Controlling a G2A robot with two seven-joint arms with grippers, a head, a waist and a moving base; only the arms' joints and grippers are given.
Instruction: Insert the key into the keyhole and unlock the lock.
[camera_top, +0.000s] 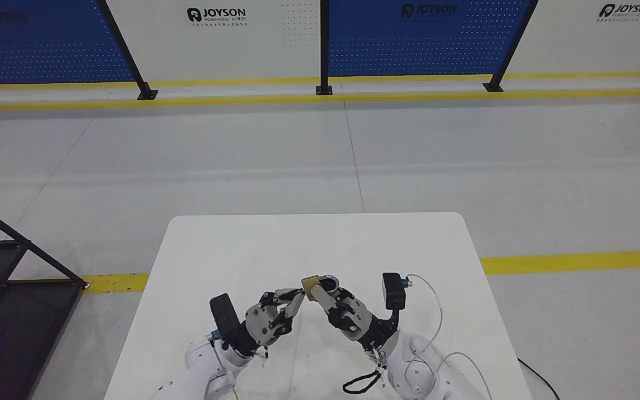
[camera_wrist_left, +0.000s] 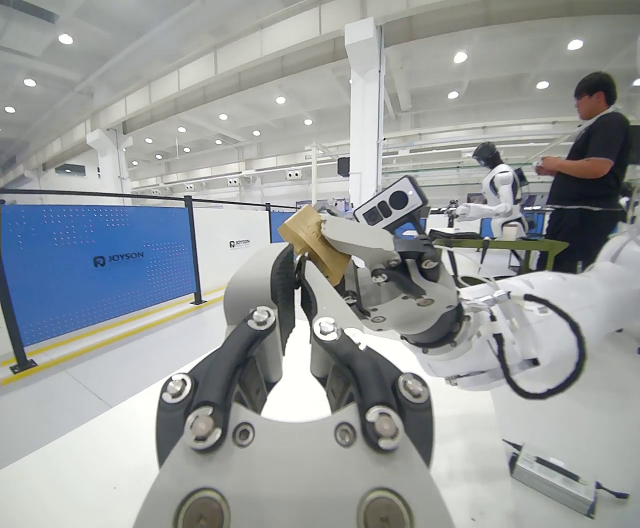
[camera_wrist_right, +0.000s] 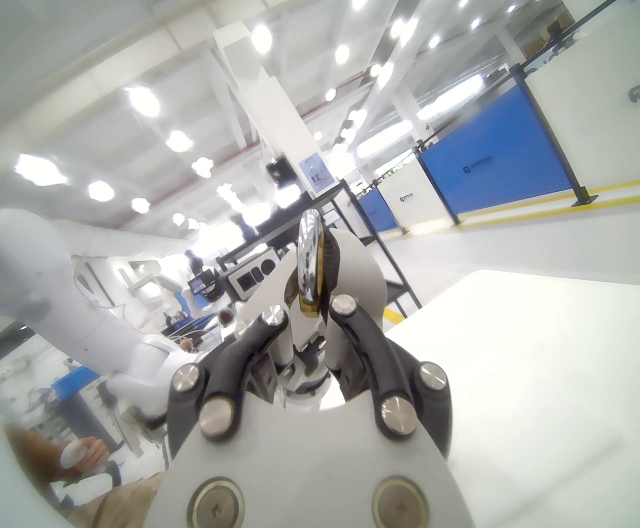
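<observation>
1. Rectangular white table (camera_top: 200, 260): it serves only as the surface below. Both arms work above its near edge, so neither task item rests on it.

2. Right gripper (camera_top: 322, 292): clamped on the lock, 1 white finger on each broad face. In the right wrist view the chrome shackle stands up between the fingers. The grip appears chosen to stop the body from twisting while leaving 1 narrow end exposed toward the other arm.

3. Left gripper (camera_wrist_left: 298, 272): the 2 ribbed black pads are drawn together to a narrow slit. The tips sit just beside the lower end of the lock and point up at it.

4. Brass padlock with a chrome shackle (camera_wrist_left: 312, 240): held off the table and tilted, between the 2 grippers. The keyhole cannot be made out.

5. Key: hidden between the left pads. It is judged to be pinched there, since the fingers are closed tight and aimed at the lock.

Assessment: the insertion stage is in hand. Whether the blade has entered cannot be told. The next move is to open the left gripper and let go of the key.
</observation>
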